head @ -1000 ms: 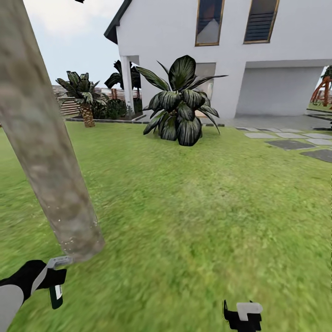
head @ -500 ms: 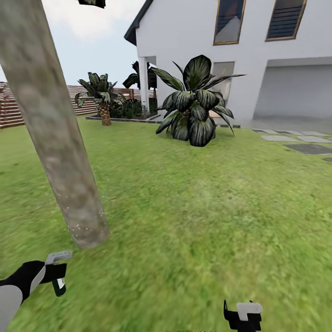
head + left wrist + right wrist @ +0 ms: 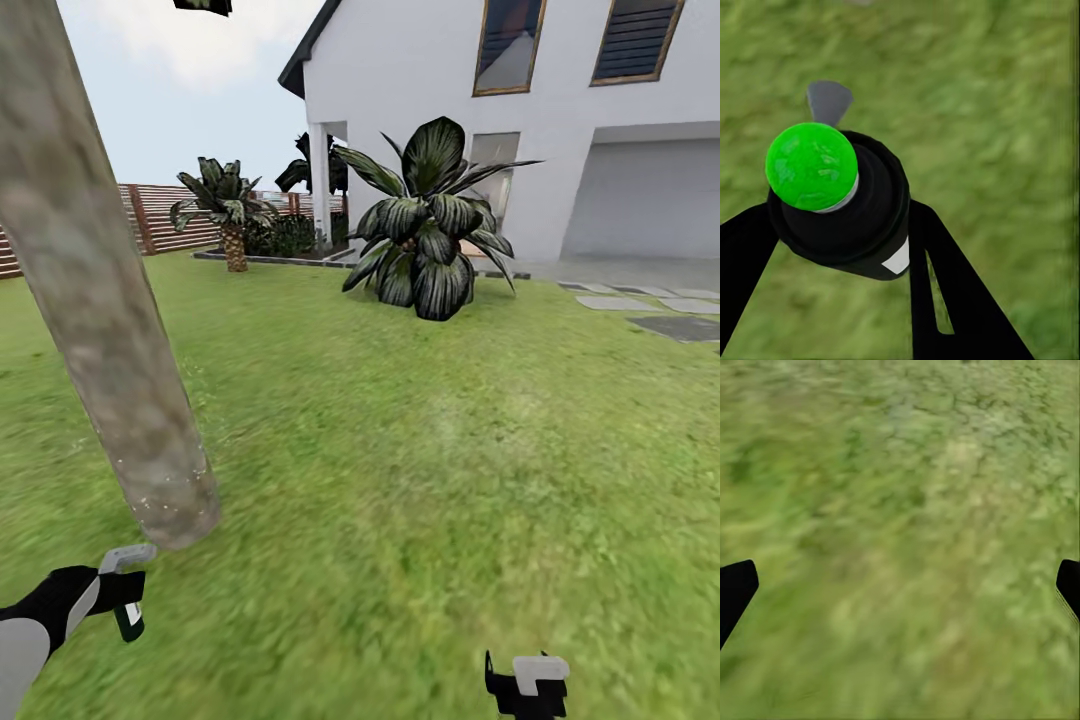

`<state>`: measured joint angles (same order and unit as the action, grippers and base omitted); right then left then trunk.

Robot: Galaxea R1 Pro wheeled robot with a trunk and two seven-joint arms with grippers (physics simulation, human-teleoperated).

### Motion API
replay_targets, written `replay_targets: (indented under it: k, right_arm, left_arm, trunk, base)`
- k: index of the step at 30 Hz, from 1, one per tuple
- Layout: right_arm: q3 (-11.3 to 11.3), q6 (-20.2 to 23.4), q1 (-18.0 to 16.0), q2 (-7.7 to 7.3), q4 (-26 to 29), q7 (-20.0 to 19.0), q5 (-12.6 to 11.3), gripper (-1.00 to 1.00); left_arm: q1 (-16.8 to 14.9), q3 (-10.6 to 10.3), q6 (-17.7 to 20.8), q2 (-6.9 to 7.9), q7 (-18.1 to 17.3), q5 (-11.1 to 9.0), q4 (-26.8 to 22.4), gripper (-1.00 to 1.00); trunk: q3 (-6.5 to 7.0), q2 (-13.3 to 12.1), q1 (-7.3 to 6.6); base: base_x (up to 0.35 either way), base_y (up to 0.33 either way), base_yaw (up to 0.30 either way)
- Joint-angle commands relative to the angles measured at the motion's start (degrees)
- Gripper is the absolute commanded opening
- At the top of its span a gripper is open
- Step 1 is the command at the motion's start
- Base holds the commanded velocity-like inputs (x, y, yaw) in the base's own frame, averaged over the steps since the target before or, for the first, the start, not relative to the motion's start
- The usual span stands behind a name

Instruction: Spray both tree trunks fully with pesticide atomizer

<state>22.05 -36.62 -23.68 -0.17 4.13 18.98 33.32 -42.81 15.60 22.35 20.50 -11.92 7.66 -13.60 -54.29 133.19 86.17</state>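
Left hand (image 3: 118,592), at 7 o'clock in the head view, pinches the pesticide atomizer (image 3: 840,202) between its two dark fingers (image 3: 949,300); its green cap faces up at the wrist camera and its grey nozzle points forward. Just beyond the nozzle, toward 12 o'clock, stands a mottled tree trunk (image 3: 100,310). Right hand (image 3: 527,685), at 5 o'clock, hangs spread and empty over grass. A broad-leaved shrub (image 3: 425,235) and white house (image 3: 420,80) lie at 1 o'clock.
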Motion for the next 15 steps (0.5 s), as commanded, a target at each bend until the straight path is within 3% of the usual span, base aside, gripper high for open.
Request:
replay_targets:
  k: [1,6,15]
  right_arm:
    - [0.27,-0.11,-0.05,0.0,-0.09,0.35,0.61,1.0]
    - [0.27,-0.11,-0.05,0.0,-0.09,0.35,0.61,1.0]
    - [0.27,-0.11,-0.05,0.0,-0.09,0.35,0.61,1.0]
  left_arm:
    - [-0.01,0.48,0.33,-0.02,-0.38,0.61,-0.12,-1.0]
    - [-0.03,0.48,0.24,-0.02,-0.43,0.52,-0.12,-1.0]
    - [0.0,0.48,0.15,-0.02,-0.47,0.52,-0.12,-1.0]
  trunk:
    - [-0.05,0.02,0.02]
    - [-0.05,0.02,0.02]
    - [-0.05,0.02,0.02]
  base:
    - [0.259,-0.173,0.0]
    - [0.26,-0.172,0.088]
    - [0.27,-0.167,0.271]
